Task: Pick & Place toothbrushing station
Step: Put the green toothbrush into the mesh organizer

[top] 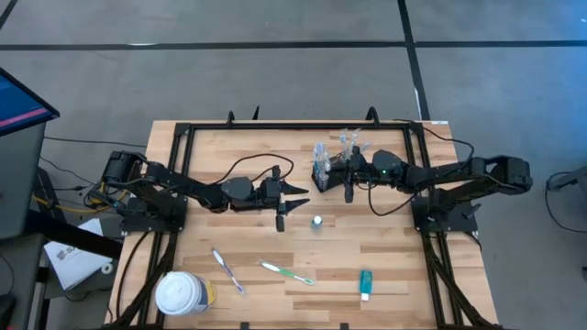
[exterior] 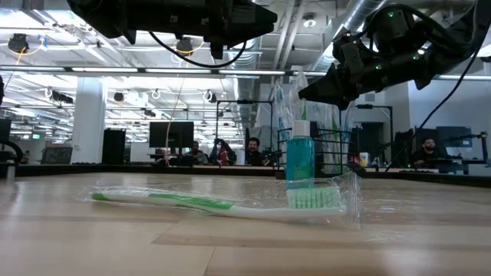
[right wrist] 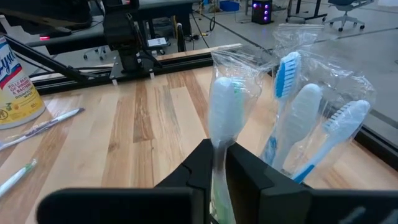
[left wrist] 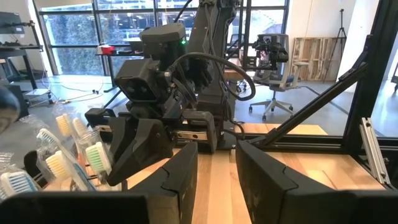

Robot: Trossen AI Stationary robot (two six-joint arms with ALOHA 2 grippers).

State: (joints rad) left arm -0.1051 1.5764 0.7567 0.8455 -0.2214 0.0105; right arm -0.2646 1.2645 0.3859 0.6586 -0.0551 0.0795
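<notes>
The black wire-mesh caddy stands at the table's far middle with several plastic-wrapped toothbrushes upright in it. My right gripper is at the caddy, shut on a wrapped white-headed toothbrush. My left gripper hangs open and empty above the table, just left of the caddy, its fingers pointing at it. On the near half of the table lie a pink toothbrush, a wrapped green toothbrush and a teal tube. A small teal bottle stands upright. My right gripper pinches the wrapped white-headed toothbrush below its head between its two fingers. The fingers come from the table's right side, across the brush. The brush stands upright, head above the fingers, beside the other brushes; its lower end is hidden by the gripper.
A large white-lidded yellowish tub stands at the near left corner. A black frame runs along the table's far and side edges. Bare wood lies between the two arms and the near objects. People sit in the room beyond the table.
</notes>
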